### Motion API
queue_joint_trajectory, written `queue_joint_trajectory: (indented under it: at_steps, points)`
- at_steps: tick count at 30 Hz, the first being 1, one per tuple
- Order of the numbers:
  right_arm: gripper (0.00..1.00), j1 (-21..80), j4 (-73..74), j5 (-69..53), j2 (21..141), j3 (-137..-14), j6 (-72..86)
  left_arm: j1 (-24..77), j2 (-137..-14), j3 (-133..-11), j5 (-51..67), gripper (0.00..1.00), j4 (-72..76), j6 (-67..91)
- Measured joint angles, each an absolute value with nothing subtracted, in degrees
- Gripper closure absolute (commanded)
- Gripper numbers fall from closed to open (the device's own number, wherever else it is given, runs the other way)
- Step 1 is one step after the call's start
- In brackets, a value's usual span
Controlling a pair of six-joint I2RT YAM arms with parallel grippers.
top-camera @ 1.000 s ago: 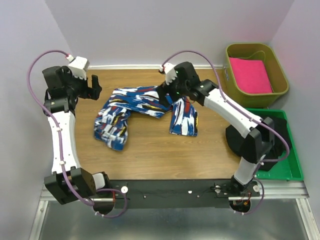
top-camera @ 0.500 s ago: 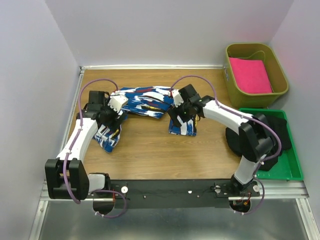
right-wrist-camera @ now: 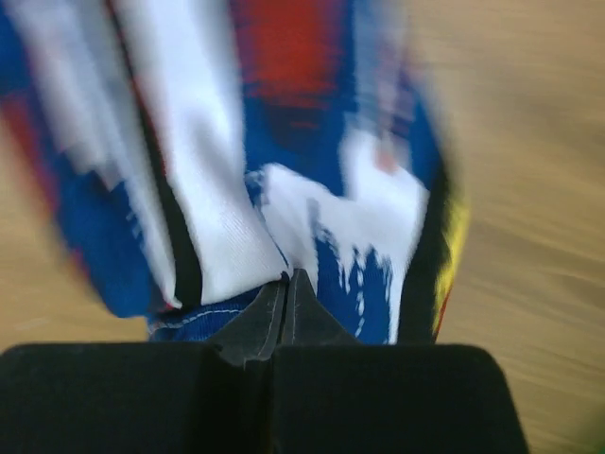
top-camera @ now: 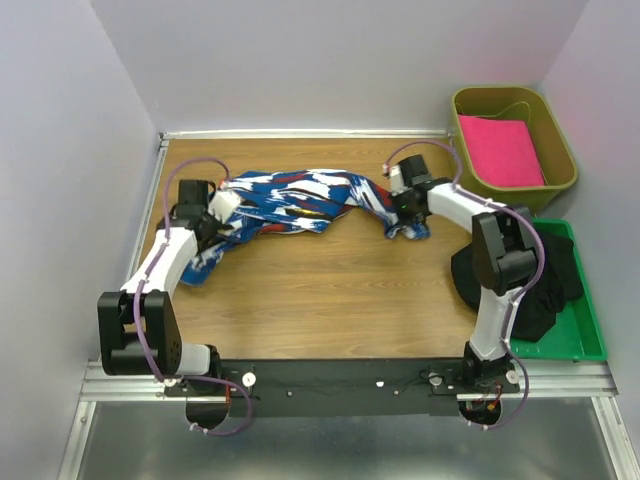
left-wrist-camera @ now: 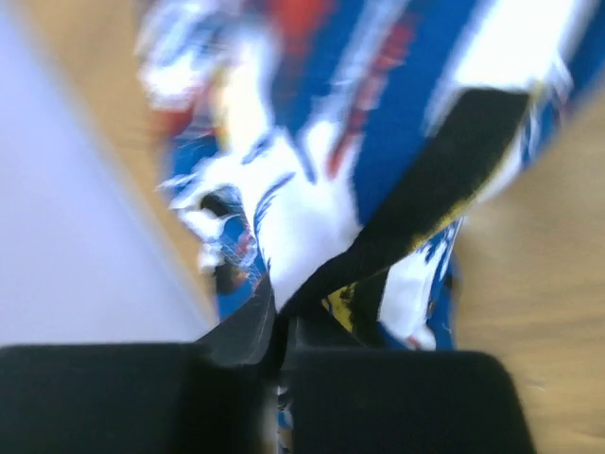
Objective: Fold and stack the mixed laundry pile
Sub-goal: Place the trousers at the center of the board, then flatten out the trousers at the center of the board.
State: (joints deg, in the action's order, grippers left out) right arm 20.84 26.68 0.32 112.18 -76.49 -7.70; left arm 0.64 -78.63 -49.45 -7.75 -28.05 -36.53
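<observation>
The long blue cloth (top-camera: 300, 195) with white, red and black blotches lies stretched across the far half of the wooden table (top-camera: 320, 290). My left gripper (top-camera: 208, 228) is shut on its left end, with patterned fabric (left-wrist-camera: 312, 218) pinched between the black fingers (left-wrist-camera: 248, 336). At the cloth's right end my right gripper (top-camera: 405, 210) has its jaws pressed together on a hem of the cloth (right-wrist-camera: 217, 218) at the fingertips (right-wrist-camera: 312, 317). The plain black garment (top-camera: 545, 285) lies bunched in the green tray (top-camera: 585, 340) at the right, partly behind the right arm.
An olive bin (top-camera: 505, 92) at the back right holds a folded bright pink cloth (top-camera: 500, 150). The white side wall (top-camera: 120, 200) stands close to the left gripper. The table's near half in front of the cloth shows bare wood.
Both grippers came down onto the blue cloth's ends and shut on them. The right gripper then pulled its end to the right and back, stretching the cloth out; the left shifted slightly left.
</observation>
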Motion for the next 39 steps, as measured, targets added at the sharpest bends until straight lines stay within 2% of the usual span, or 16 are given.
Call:
queue_joint_trajectory:
  at_steps: [4, 9, 11, 12, 14, 15, 16, 17, 25, 26, 31, 39]
  points:
    - [0.99, 12.38, 28.45, 2.33, 113.08, -79.57, -10.5, -1.23, -78.65, -58.37, -8.82, 1.0, -26.44, -37.41]
    - [0.99, 9.76, 31.03, 2.02, 110.52, -82.46, -13.08, -1.91, -75.88, -62.15, -6.63, 1.0, -24.99, -40.21]
    - [0.85, 9.67, 32.21, 1.54, 108.57, -82.72, -13.78, -2.57, -73.47, -61.52, -4.03, 1.0, -25.65, -42.0]
    - [0.68, 9.69, 32.88, 0.86, 107.9, -83.22, -14.09, -2.76, -72.36, -60.88, -3.18, 1.0, -25.71, -42.81]
    - [0.41, 9.69, 34.15, -0.23, 107.33, -85.19, -14.55, -3.09, -70.35, -58.87, -1.52, 1.0, -26.7, -44.6]
    - [0.22, 9.67, 35.55, -2.04, 107.37, -87.42, -14.59, -3.22, -70.08, -58.02, -1.1, 0.99, -26.89, -45.25]
    - [0.19, 9.67, 36.03, -3.07, 107.39, -88.71, -14.9, -3.33, -70.04, -56.95, -0.69, 0.95, -27.2, -45.93]
    - [0.17, 9.67, 36.62, -4.71, 107.39, -90.28, -14.72, -3.44, -70.04, -55.37, -0.16, 0.88, -27.66, -46.63]
    - [0.16, 13.13, 36.51, -15.97, 107.37, -96.38, -11.77, -4.25, -68.03, -48.69, 4.03, 0.56, -31.9, -49.58]
    - [0.16, 14.02, 36.34, -16.69, 107.42, -96.79, -11.27, -4.49, -67.68, -48.84, 4.71, 0.38, -32.01, -49.28]
    - [0.16, 22.9, 33.87, -18.28, 110.61, -101.06, -8.49, -9.61, -67.35, -50.59, 9.13, 0.37, -32.69, -46.89]
    - [0.14, 35.42, 29.63, -17.41, 124.55, -112.95, -5.52, -14.57, -68.05, -49.71, 11.73, 0.36, -33.12, -43.59]
